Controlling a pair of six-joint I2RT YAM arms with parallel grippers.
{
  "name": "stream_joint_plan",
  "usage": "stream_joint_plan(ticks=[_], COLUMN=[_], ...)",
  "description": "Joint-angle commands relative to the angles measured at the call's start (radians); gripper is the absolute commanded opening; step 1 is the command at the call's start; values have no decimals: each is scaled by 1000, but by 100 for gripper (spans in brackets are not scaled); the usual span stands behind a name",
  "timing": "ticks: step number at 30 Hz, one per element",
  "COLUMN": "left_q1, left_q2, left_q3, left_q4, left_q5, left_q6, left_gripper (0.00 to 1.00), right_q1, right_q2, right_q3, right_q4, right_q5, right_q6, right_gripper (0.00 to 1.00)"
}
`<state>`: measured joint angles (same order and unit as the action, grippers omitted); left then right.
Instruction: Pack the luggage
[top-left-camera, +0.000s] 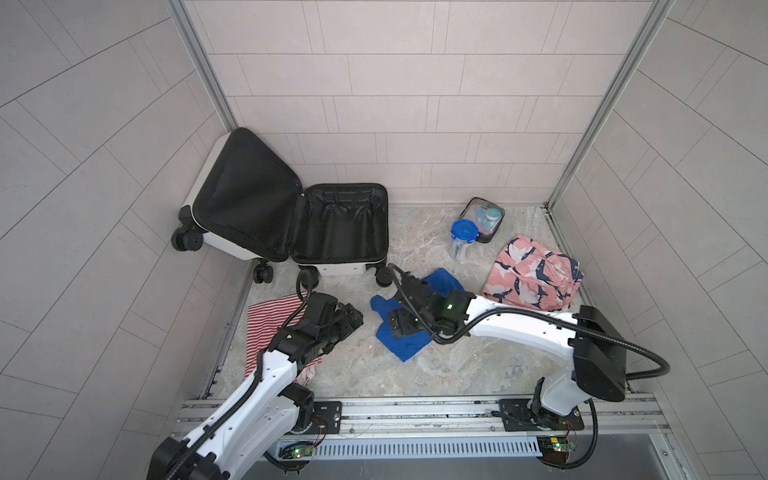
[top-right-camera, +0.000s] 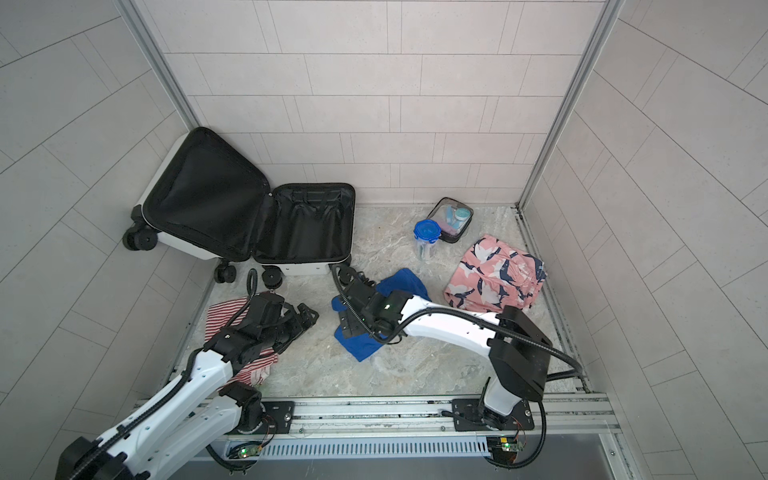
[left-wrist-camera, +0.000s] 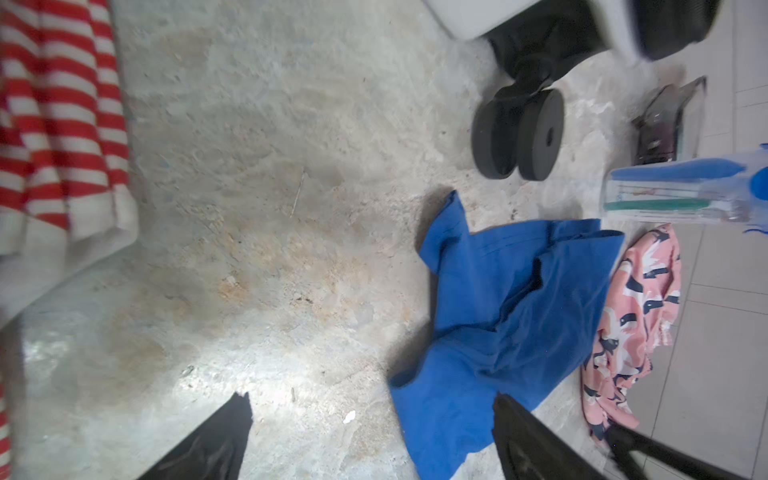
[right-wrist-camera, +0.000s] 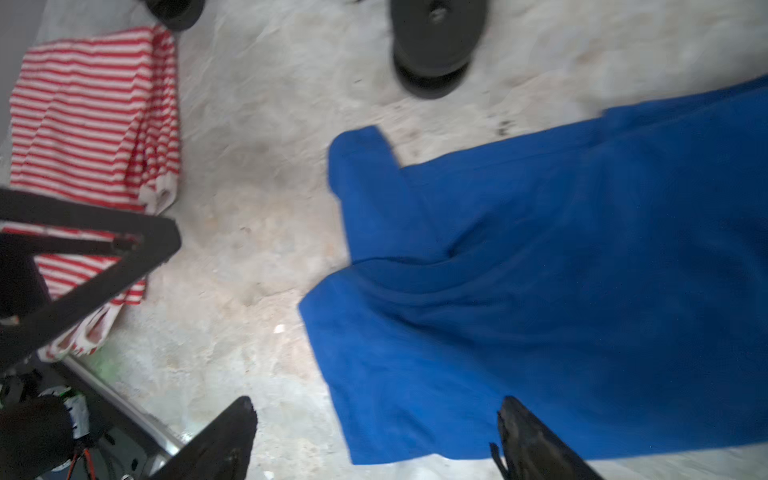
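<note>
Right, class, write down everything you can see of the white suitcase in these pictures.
The suitcase is a small white hard shell lying open at the back left corner. Both halves are lined in black fabric and empty; the flat half shows packing straps, the other half tilts up against the wall. Black twin wheels stick out along its near side.

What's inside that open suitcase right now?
Nothing packed yet: both open halves of the luggage show only black lining and slack straps. Anything beneath that lining is covered from view.

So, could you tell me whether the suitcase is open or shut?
Open. The suitcase has its lid swung back toward the corner, bare black lining showing in both halves.
</note>
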<state>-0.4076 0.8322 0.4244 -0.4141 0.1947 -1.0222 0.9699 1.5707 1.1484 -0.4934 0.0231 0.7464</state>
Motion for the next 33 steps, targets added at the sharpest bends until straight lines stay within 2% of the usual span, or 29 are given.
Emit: stream_joint_plan(ticks=[1,5,10,15,20,23,29,33], left_q1=[-72,-208,-307,-314,-313,-313,-310,-309], left_q2=[30,65,121,131,121,102,106,132], left_q3=[-37,-42,-59,-79,-105,-121,-121,-122], left_q4=[64,110,171,209,232,256,274,300], left_q5=[19,-41,-77,-105,-178,-211,-212,-205], left_q6=[-85,-157,-223,-243,-263,-275,-273,-267], left_gripper=[95,95,95,95,95,95,95,95], right_q1=[-94,-179,-175,-87,17,52,20,-64], right_q2=[-44,-35,28,78,120,109,-30,-111], right_q3=[-81,-140,-169,-174,-150,-116,-98,-119], right_q4=[-86,-65,11,98,178,164,41,-50], right_q5=[61,44,-24,-57,-105,-99,-23,4], right_q6=[-71,-106,-78,4,87,98,46,-14], right_gripper=[93,93,92,91,90,89,91,93])
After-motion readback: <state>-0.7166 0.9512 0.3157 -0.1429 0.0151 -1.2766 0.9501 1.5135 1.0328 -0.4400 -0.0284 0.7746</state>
